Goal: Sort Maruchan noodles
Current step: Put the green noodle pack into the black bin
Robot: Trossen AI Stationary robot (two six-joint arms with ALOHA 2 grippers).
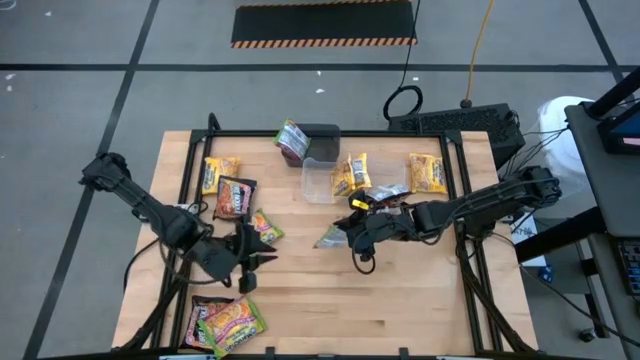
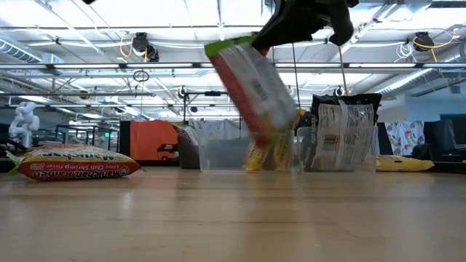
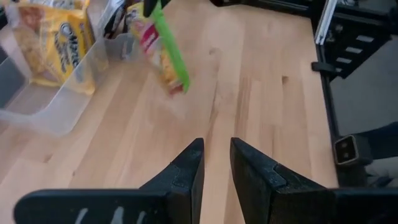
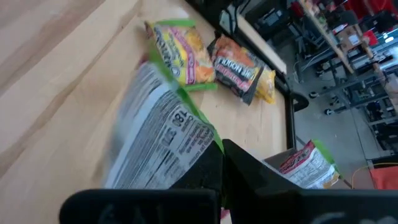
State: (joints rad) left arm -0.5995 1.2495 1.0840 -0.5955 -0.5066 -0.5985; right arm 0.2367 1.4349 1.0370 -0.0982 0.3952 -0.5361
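the right gripper, fingers clamped on a green-edged noodle packet, is carrying it above mid-table near the clear tub. keep the pinch firm; the packet is dangling. the left gripper is moving, slightly parted, empty.

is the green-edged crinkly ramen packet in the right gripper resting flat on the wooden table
No, the green-edged crinkly ramen packet hangs tilted from the right gripper, clear of the wooden table.
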